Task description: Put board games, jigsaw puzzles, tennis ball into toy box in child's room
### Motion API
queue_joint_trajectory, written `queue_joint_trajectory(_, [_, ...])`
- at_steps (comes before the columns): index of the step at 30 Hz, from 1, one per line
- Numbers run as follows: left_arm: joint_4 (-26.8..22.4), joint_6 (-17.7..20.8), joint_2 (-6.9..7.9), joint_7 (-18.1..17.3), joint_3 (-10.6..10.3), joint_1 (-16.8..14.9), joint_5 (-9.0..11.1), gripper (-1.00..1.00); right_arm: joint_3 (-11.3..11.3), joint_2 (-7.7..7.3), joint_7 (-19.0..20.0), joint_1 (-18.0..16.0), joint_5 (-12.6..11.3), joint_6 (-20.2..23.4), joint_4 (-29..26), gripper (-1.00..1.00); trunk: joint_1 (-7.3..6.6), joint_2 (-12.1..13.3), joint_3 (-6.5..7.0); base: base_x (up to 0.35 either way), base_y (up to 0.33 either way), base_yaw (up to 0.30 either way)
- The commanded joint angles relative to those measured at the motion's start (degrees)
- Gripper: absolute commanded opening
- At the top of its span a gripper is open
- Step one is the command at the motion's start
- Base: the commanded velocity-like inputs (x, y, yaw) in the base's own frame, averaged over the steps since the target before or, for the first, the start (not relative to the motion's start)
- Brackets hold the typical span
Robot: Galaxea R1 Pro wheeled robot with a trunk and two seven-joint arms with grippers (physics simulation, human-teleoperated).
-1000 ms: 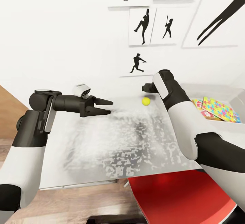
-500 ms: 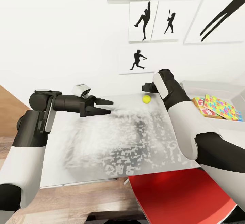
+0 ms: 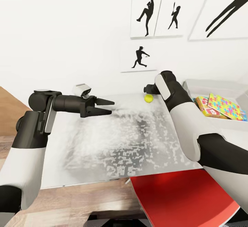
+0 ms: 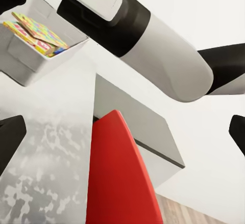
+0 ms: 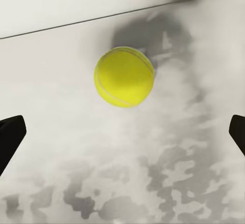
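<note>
Red chair seat sits nearest, tucked under the front edge of the mottled grey-white worktop. Over the worktop's left part the left pincer hangs level with its black fingers parted and nothing between them, apparently parked out of the way. Further back, the right pincer reaches toward the wall; in its wrist view both fingertips stand wide apart with the yellow-green tennis ball resting on the worktop between and beyond them, seemingly lined up for a grab. To the right, the pale grey toy box already holds a colourful jigsaw puzzle box atop other flat boxes.
</note>
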Motion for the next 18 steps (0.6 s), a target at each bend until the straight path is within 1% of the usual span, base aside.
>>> queue_joint_trajectory(1, [-0.01, 0.62, 0.03, -0.08, -0.1, -0.23, 0.17, 1.0, 0.19, -0.03, -0.56, -0.13, -0.56, 0.05, 0.32, 1.0, 0.03, -0.1, -0.18, 0.0, 0.0, 0.0])
queue_joint_trajectory(4, [-0.01, 0.64, -0.02, -0.08, -0.07, -0.53, 0.17, 1.0, 0.19, -0.04, -0.56, -0.29, -0.48, -0.39, 0.83, 1.0, 0.03, -0.1, -0.46, 0.0, 0.0, 0.0])
queue_joint_trajectory(6, [-0.02, 0.65, -0.03, -0.08, -0.06, -0.68, 0.17, 1.0, 0.19, -0.05, -0.56, -0.33, -0.46, -1.89, 1.03, 1.0, 0.03, -0.1, -0.65, 0.0, 0.0, 0.0])
queue_joint_trajectory(8, [-0.02, 0.65, -0.04, -0.08, -0.07, -0.8, 0.17, 1.0, 0.19, -0.02, -0.56, -0.4, -0.44, -4.53, 1.89, 1.0, 0.03, -0.1, -0.83, 0.0, 0.0, 0.0])
queue_joint_trajectory(13, [-0.02, 0.65, -0.03, -0.08, -0.09, -0.84, 0.17, 1.0, 0.19, 0.03, -0.56, -0.51, -0.37, -7.16, 3.54, 1.0, 0.03, -0.1, -1.3, 0.0, 0.0, 0.0])
queue_joint_trajectory(18, [-0.02, 0.59, 0.03, -0.08, -0.1, -0.85, 0.17, 1.0, 0.22, 0.0, -0.56, -1.04, -0.28, -8.48, 3.95, 1.0, 0.03, -0.1, -1.76, 0.0, 0.0, 0.0])
